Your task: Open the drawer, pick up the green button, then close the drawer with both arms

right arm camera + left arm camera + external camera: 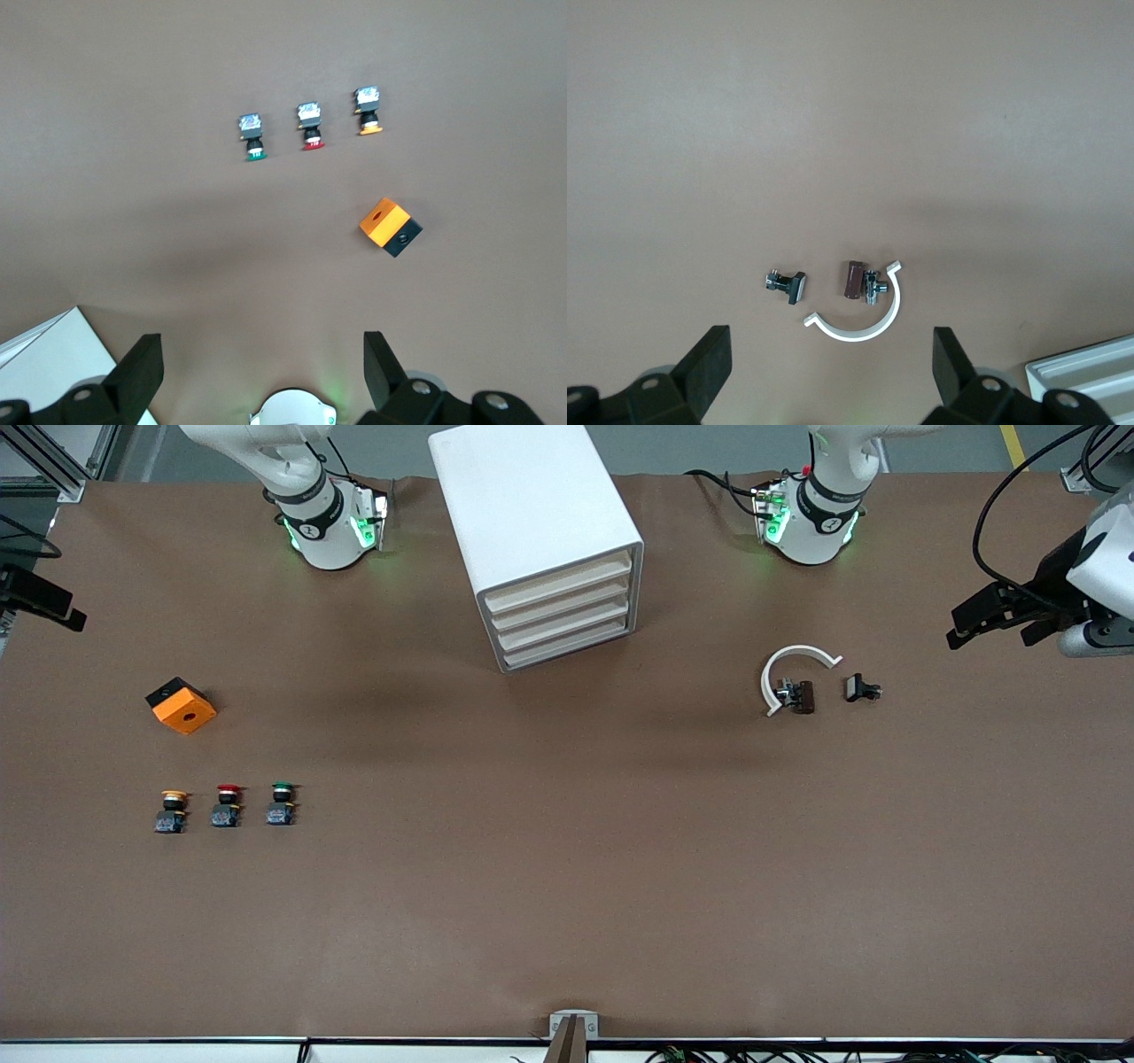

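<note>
Drawers in the white boxy cabinet (547, 540) all sit shut, four cream fronts stacked flush, the cabinet standing between the two arm bases and angled slightly toward the left arm's end of the table. Which of the four is the task's drawer (560, 613) cannot be told from these views; all look alike.

The small push button with the round green cap on a dark blue-black body (282, 804) stands out on the brown table (567, 886), toward the right arm's end and nearer the front camera than the cabinet. It closes a row of three: just beside it is a red-capped button (227, 806), then a yellow-capped button (171, 811), each apart from the next. An orange block with a black side and a round hole (182, 706) lies farther from the camera than that row.

Toward the left arm's end lies a white curved half-ring clip (791, 674), with a small brown and metal part (797, 695) touching it inside its curve and a small black part (860, 689) just beside it, apart.

The left gripper (977, 622) hangs at the table's edge at the left arm's end, and its wrist view shows the black fingers (709, 365) spread wide with nothing between them. The right gripper (261, 367) hangs high at the table's edge at the right arm's end, fingers likewise wide apart and empty; in the front view a dark shape at the frame's edge may be part of it.
</note>
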Controlling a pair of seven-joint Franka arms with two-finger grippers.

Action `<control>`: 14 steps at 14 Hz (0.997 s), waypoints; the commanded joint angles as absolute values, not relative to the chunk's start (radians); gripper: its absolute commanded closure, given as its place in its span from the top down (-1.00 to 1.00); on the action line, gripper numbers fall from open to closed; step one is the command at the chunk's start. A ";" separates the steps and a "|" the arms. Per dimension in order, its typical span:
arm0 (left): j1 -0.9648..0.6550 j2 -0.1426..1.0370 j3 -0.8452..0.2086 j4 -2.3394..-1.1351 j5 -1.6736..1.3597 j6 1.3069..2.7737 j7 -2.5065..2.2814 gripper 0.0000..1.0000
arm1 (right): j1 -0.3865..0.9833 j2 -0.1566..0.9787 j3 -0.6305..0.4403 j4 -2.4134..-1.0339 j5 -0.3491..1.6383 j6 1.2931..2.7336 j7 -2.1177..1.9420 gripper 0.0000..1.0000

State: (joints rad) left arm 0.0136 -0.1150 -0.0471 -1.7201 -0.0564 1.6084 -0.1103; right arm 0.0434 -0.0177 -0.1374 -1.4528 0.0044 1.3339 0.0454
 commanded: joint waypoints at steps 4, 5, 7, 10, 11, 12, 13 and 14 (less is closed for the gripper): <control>0.009 -0.078 -0.055 -1.657 -0.037 1.589 -0.120 1.00 | 0.049 -0.071 -0.124 -1.522 0.026 1.371 0.063 1.00; 0.009 -0.066 -0.055 -1.645 -0.035 1.589 -0.112 1.00 | 0.048 -0.072 -0.121 -1.522 0.026 1.373 0.061 1.00; 0.012 -0.066 -0.055 -1.640 -0.037 1.589 -0.106 1.00 | -0.007 -0.072 -0.078 -1.522 0.029 1.379 0.061 1.00; 0.015 -0.064 -0.054 -1.629 -0.037 1.588 -0.107 1.00 | -0.080 -0.074 -0.037 -1.525 0.043 1.374 0.049 1.00; 0.012 -0.064 -0.054 -1.629 -0.037 1.588 -0.109 1.00 | -0.084 -0.072 -0.035 -1.525 0.043 1.373 0.049 1.00; 0.012 -0.064 -0.054 -1.629 -0.037 1.588 -0.109 1.00 | -0.092 -0.074 -0.034 -1.526 0.043 1.373 0.049 1.00; 0.014 -0.064 -0.054 -1.631 -0.037 1.588 -0.109 1.00 | -0.100 -0.074 -0.023 -1.526 0.044 1.371 0.049 1.00; 0.015 -0.063 -0.054 -1.629 -0.037 1.588 -0.107 1.00 | -0.115 -0.075 -0.002 -1.526 0.044 1.370 0.048 1.00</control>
State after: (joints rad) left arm 0.0115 -0.0735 -0.0491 -1.6543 -0.0564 1.6080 -0.1151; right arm -0.0709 -0.0466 -0.0505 -1.5001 0.0290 1.3660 0.0469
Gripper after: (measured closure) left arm 0.000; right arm 0.000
